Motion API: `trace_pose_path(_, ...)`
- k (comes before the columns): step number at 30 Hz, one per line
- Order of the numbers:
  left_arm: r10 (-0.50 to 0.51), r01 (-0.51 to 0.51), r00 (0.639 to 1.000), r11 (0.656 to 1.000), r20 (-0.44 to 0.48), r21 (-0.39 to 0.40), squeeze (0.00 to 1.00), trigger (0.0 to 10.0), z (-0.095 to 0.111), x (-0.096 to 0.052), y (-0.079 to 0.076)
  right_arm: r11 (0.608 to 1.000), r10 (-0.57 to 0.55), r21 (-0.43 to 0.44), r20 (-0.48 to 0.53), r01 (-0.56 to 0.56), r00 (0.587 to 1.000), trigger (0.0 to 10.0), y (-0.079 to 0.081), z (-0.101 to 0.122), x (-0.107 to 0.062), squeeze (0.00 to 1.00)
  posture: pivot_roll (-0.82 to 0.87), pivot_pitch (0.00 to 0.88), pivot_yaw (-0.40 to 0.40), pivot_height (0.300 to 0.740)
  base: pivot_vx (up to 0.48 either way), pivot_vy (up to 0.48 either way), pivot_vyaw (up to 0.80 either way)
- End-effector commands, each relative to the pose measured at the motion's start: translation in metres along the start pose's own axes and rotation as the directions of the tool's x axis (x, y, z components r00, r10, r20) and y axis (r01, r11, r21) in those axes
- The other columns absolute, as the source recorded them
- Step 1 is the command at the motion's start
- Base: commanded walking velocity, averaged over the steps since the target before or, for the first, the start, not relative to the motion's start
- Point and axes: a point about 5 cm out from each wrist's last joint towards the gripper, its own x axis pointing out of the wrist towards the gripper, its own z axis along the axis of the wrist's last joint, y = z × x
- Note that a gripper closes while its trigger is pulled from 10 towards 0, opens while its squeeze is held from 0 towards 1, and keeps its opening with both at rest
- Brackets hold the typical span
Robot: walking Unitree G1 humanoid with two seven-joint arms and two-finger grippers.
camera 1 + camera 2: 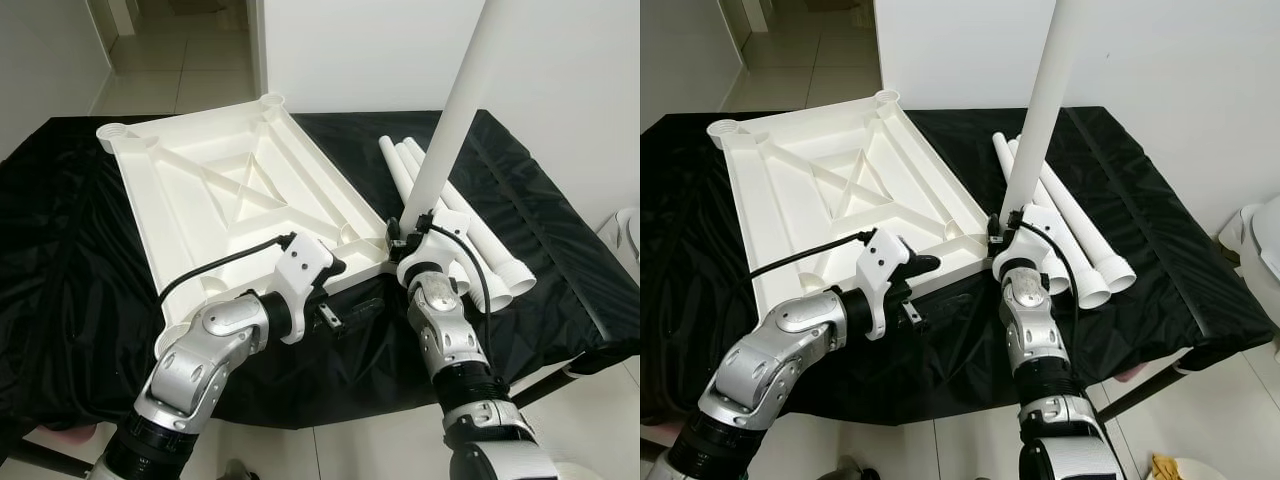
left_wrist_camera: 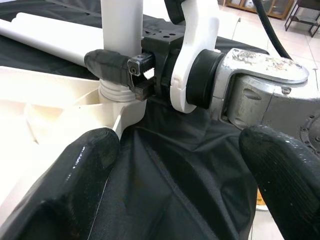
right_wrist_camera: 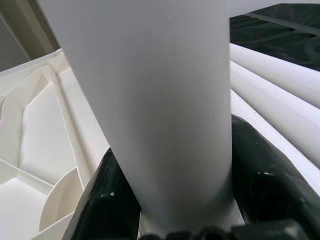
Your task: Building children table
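A white plastic table top lies upside down on the black-draped table. A white leg stands upright, its foot in the near right corner socket. My right gripper is shut on the leg just above the socket, and its black fingers press the tube from both sides. My left gripper hovers at the table top's near edge, just left of that corner. It is open, its fingers spread wide over the black cloth and holding nothing.
Three spare white legs lie side by side on the cloth to the right of the standing leg. The black cloth hangs over the front edge. A white wall stands behind, and a tiled doorway opens at the back left.
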Motion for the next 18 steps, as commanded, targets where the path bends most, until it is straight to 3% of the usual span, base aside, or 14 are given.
trace_pose_path(1,0.009,-0.009,1.0,1.0,-0.01,0.005,0.0,10.0,-0.002,0.001,0.0,0.999,0.045,0.015,-0.051,-0.044,0.998,0.0,0.011,-0.01,-0.005,0.0,-0.05,0.015,-0.019,0.74,0.0,0.0,0.0)
trace_pose_path(2,0.002,-0.002,1.0,1.0,-0.008,0.012,0.0,10.0,-0.002,0.002,0.001,0.992,0.117,0.044,-0.043,-0.115,0.992,0.0,0.032,-0.009,-0.016,0.0,-0.06,0.006,-0.015,0.74,0.0,0.0,0.0)
trace_pose_path(4,0.001,-0.001,1.0,1.0,-0.008,0.014,0.0,10.0,-0.002,0.002,0.001,0.991,0.131,0.047,-0.04,-0.129,0.991,0.0,0.037,-0.008,-0.019,0.0,-0.06,0.006,-0.015,0.74,0.0,0.0,0.0)
trace_pose_path(13,-0.012,0.012,1.0,1.0,0.0,0.017,0.0,10.0,0.0,0.006,0.002,0.989,0.145,0.0,-0.072,-0.146,0.987,0.0,0.037,-0.011,-0.027,0.0,-0.07,0.006,-0.006,0.74,0.0,0.0,0.0)
trace_pose_path(14,-0.013,0.013,1.0,1.0,-0.001,0.017,0.0,10.0,0.0,0.006,0.002,0.99,0.136,-0.012,-0.09,-0.138,0.987,4.7,0.034,-0.013,-0.027,0.0,-0.08,0.005,-0.003,0.74,0.0,0.0,0.0)
trace_pose_path(15,-0.013,0.013,1.0,1.0,-0.001,0.017,0.0,10.0,0.0,0.006,0.002,0.99,0.136,-0.012,-0.09,-0.138,0.987,4.7,0.034,-0.013,-0.027,0.0,-0.08,0.005,-0.003,0.74,0.0,0.0,0.0)
trace_pose_path(16,-0.016,0.016,1.0,1.0,-0.001,0.018,0.0,10.0,0.0,0.007,0.002,0.993,0.113,-0.02,-0.091,-0.115,0.989,10.0,0.027,-0.014,-0.027,1.0,-0.08,0.007,-0.002,0.74,0.0,0.0,0.0)
trace_pose_path(18,-0.019,0.019,1.0,1.0,-0.001,0.019,0.0,10.0,0.0,0.007,0.002,0.994,0.11,-0.021,-0.082,-0.112,0.991,10.0,0.022,-0.013,-0.027,1.0,-0.09,0.01,0.0,0.74,0.0,0.0,0.0)
